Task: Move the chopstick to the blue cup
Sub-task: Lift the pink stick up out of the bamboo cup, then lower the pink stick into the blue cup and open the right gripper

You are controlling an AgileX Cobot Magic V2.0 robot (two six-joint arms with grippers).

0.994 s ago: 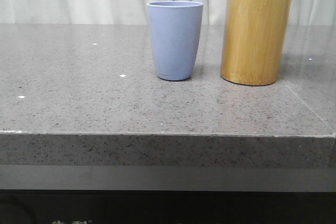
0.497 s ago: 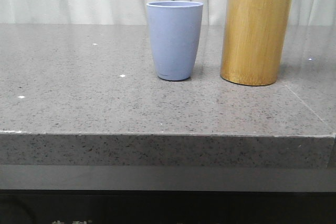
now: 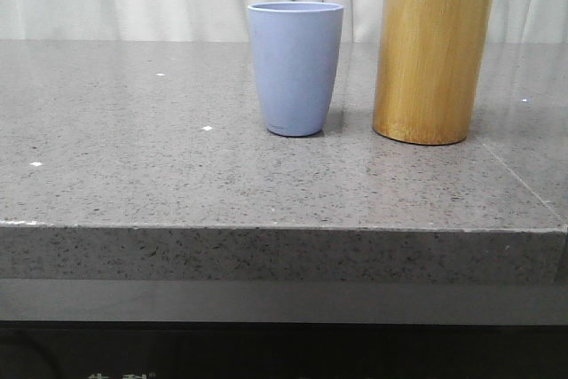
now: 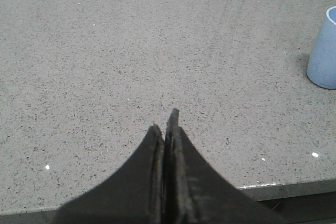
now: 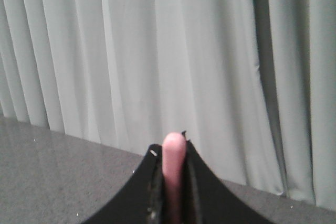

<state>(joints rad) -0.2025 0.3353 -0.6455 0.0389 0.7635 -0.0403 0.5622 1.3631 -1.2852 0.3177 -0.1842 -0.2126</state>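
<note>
Pale pink chopstick [image 5: 172,167] sits clamped in the right jaws; left jaws pressed together, empty.

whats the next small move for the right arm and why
Probably carry the chopstick sideways until it is above the blue cup, then lower it in. The right end effector is shut on the pink stick and faces the curtain, and the cup stands upright with its mouth open, left of the bamboo holder.

soft, even, rather dim light; the grey speckled stone countertop [image 3: 177,157] carries a faint sheen and only weak shadows at the vessels' bases. the thin pale pink chopstick [image 5: 173,171] sits blurred, close to the lens, and the pleated white curtain [image 5: 210,66] looks soft and grainy.
</note>
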